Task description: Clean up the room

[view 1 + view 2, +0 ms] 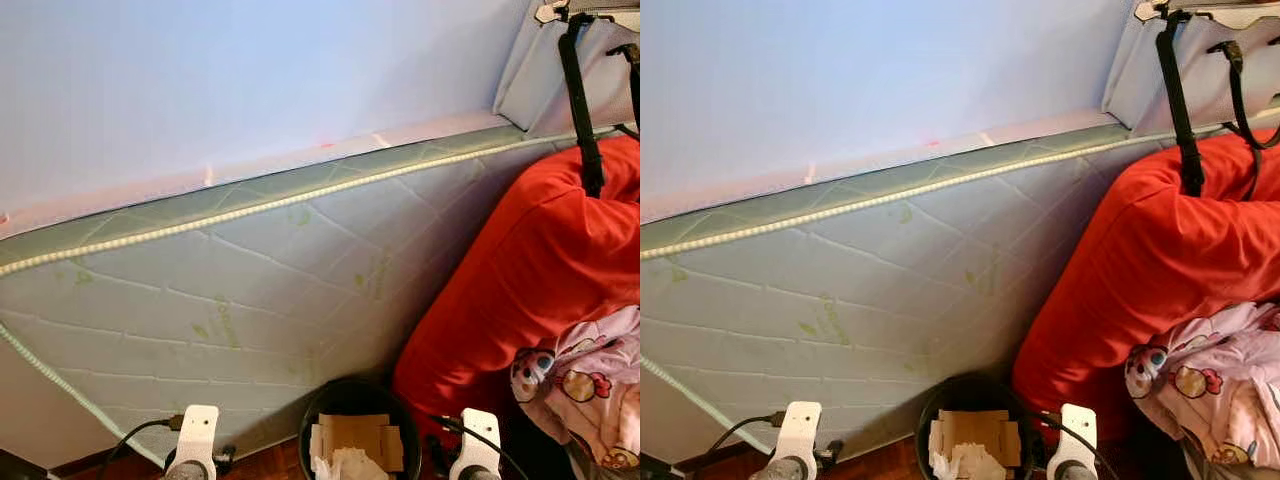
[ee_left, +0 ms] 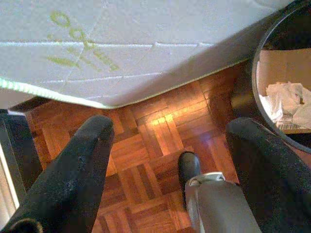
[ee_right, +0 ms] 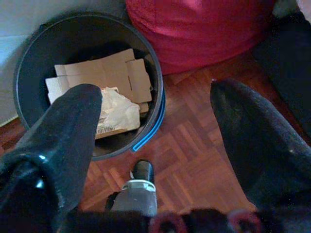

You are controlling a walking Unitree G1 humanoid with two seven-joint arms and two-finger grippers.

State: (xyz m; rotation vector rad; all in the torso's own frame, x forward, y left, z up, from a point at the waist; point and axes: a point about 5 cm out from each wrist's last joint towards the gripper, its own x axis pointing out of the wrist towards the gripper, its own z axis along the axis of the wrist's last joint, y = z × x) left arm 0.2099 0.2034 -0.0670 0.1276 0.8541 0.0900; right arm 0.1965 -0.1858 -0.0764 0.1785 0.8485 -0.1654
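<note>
Trash bin sits on the parquet against the leaning mattress, cardboard and paper already in it. Left gripper and right gripper both spread, carrying nothing. Stepping closer could easily tip it, or snag the red beanbag

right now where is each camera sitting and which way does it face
Left and right eye views: on the head, looking forward and down at a mattress leaning on the wall, a red cushion and a black bin; both wrists at the lower edge.
Left wrist view: looks down past the open left gripper at parquet floor.
Right wrist view: down past the open right gripper.
All share the bin.
</note>
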